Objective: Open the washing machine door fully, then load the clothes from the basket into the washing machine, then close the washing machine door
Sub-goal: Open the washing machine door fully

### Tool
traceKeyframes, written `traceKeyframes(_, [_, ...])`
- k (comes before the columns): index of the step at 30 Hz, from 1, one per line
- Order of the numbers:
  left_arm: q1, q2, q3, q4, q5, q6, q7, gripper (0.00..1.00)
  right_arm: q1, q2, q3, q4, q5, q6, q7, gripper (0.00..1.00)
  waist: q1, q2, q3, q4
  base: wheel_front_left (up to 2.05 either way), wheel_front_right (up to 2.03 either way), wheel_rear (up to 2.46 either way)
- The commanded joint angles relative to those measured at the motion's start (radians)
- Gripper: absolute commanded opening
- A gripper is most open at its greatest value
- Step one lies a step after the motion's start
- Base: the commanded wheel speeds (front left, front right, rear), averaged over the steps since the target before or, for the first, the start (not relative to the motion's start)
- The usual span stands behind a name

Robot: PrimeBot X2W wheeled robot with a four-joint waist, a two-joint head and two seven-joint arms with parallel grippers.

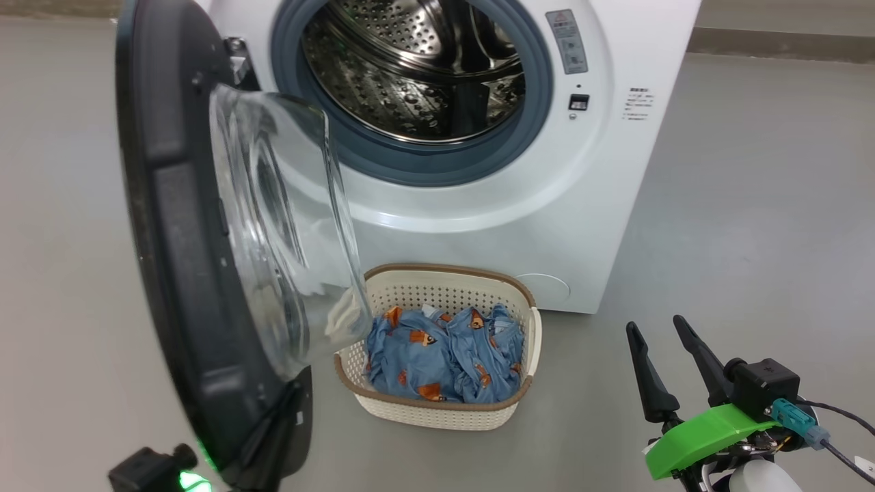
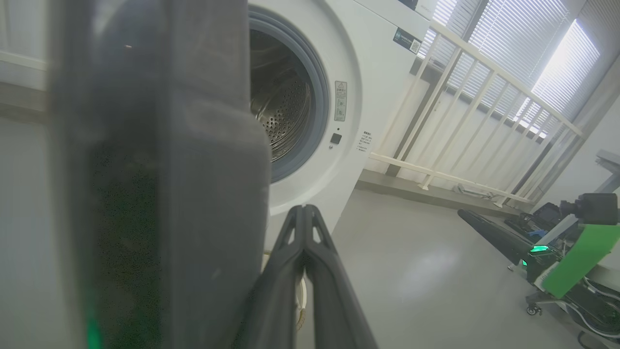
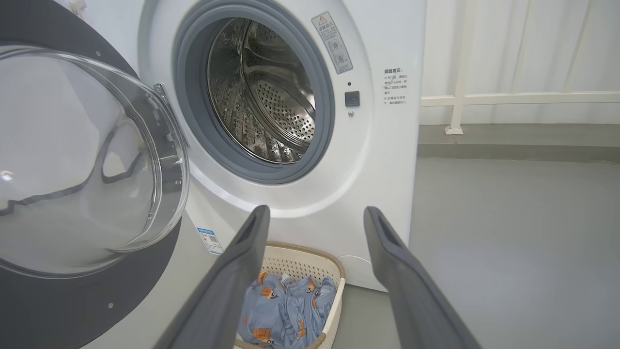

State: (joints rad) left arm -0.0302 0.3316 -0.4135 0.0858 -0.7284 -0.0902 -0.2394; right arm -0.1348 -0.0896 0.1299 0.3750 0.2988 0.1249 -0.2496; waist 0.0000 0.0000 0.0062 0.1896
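The washing machine (image 1: 567, 219) is smooth, shiny white, and its drum (image 1: 410, 89) is bright metal full of little holes. The door (image 1: 171, 225) is dark plastic round a clear glass bowl (image 1: 287, 225). The basket (image 1: 437, 413) is cream plastic with holes, holding soft, crumpled blue clothes (image 1: 424, 355).

The left gripper (image 2: 304, 209) has its two dark fingers pressed together, tips just beside the edge of the washing machine door (image 2: 160, 194), whose blurred black rim looms on the left. Beyond it stands the white washing machine (image 2: 373, 82), its steel drum (image 2: 283, 111) exposed. A white railing (image 2: 484, 68) runs behind, and a green arm cover (image 2: 579, 259) sits far right.
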Motion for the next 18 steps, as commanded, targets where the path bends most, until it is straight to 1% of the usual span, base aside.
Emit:
traceKeyframes(1, [-0.029,0.05,0.08,0.003,-0.021,0.033,-0.014,0.0,-0.018,-0.004,0.023,-0.021,-0.001,0.006,-0.012,1.0,0.0,0.0,-0.001,0.015,0.0,0.0,0.0])
traceKeyframes(12, [-0.029,0.095,0.132,0.023,-0.038,0.053,-0.014,0.0,-0.024,0.004,0.015,-0.018,-0.01,0.006,-0.012,1.0,0.0,0.0,0.015,0.059,0.0,0.0,0.0])
traceKeyframes(18, [-0.044,0.119,0.165,0.058,-0.05,0.065,-0.012,0.0,-0.031,0.01,0.011,-0.014,-0.014,0.006,-0.012,1.0,0.0,0.0,0.022,0.09,0.0,0.0,0.0])
